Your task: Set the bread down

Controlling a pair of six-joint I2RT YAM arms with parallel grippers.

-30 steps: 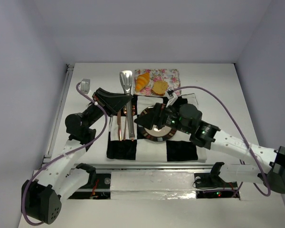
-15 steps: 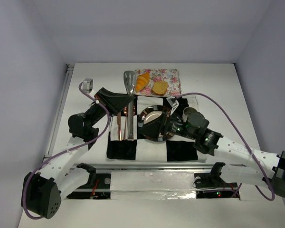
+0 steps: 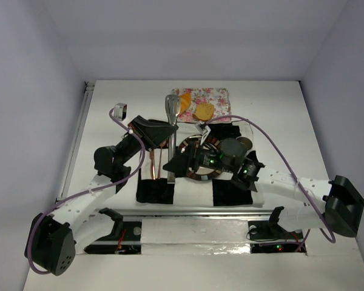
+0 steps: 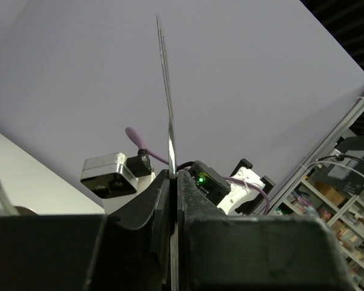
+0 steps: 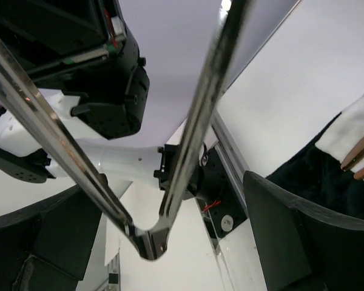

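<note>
**Arm pose.** The left arm rises from the near-left corner of the worktop (image 3: 273, 115) and bends at the elbow. It ends with the left gripper (image 3: 167, 131) over the far-left part of the checked cloth (image 3: 155, 191). Its jaws are clenched on the metal tongs (image 3: 171, 115). In the left wrist view the two fingers (image 4: 145, 209) press flat against the tongs (image 4: 168, 121), which are seen edge-on.

The right arm stretches from the near-right corner leftward and high above the cloth. The right gripper (image 3: 173, 165) sits at the near end of the tongs with its jaws released and spread wide. In the right wrist view the hinged end of the tongs (image 5: 148, 239) hangs between the two fingers (image 5: 291, 236); contact with either cannot be confirmed.

**Task items.** The croissant (image 3: 185, 99) and the round bun (image 3: 203, 111) lie side by side on the floral napkin (image 3: 215, 96) at the far edge, beyond the cloth.

**Obstructed detail.**
- The head of the tongs covers the left part of the croissant.
- The right arm hides most of the plate (image 3: 201, 176); only parts of its rim show.
- The copper cutlery (image 3: 153, 165) is partly covered by the left arm.
- Neither wrist view shows the bread.
</note>
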